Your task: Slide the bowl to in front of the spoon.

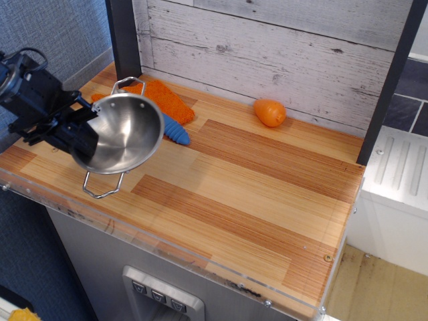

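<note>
One bowl [124, 134], unlabelled, beside spoon [175, 130].

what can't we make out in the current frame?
One view only.
- Spoon: just part of the blue handle shows; the bowl covers the head.
- Gripper: jaws hidden by the bowl's left rim, though the bowl is plainly held.
- Arm: cut off by the left edge.
- Orange cloth: partly behind the bowl.

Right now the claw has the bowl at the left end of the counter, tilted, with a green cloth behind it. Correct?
One thing is wrong: the cloth is orange, not green, as the observation.image view shows. The rest holds: the claw has the bowl by its left rim at the left end of the counter, tilted, with the cloth behind it.
</note>
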### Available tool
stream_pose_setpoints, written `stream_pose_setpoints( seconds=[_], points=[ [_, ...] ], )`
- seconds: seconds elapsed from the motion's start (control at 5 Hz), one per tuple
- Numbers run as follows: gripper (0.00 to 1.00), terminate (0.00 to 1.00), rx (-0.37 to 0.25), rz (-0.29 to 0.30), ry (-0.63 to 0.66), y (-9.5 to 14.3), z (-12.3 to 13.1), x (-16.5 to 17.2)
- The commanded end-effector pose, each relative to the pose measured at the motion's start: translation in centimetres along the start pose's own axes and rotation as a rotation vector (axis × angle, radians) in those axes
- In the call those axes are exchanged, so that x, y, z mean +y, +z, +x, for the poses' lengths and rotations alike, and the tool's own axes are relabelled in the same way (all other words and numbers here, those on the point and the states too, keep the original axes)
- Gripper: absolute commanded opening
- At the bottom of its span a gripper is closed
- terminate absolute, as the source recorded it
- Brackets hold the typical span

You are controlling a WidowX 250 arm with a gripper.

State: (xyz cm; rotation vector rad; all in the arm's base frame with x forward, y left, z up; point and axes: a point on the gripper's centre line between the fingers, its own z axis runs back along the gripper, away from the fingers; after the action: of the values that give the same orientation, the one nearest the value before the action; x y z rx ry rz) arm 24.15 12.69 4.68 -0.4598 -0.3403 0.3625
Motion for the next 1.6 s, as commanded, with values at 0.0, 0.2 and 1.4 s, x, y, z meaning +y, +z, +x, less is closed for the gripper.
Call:
stream_pose_setpoints(
  seconds=[0.0,0.2,1.4],
  points=[
    [0.00,0.00,-0.007,0.051,0.030,0.0,-0.7,1.6],
    [0.00,0.00,0.017,0.067,0.047,-0.9,-1.3,2.1],
    [1.00,0.00,0.017,0.084,0.125,-0.9,-1.1,1.8]
  ],
)
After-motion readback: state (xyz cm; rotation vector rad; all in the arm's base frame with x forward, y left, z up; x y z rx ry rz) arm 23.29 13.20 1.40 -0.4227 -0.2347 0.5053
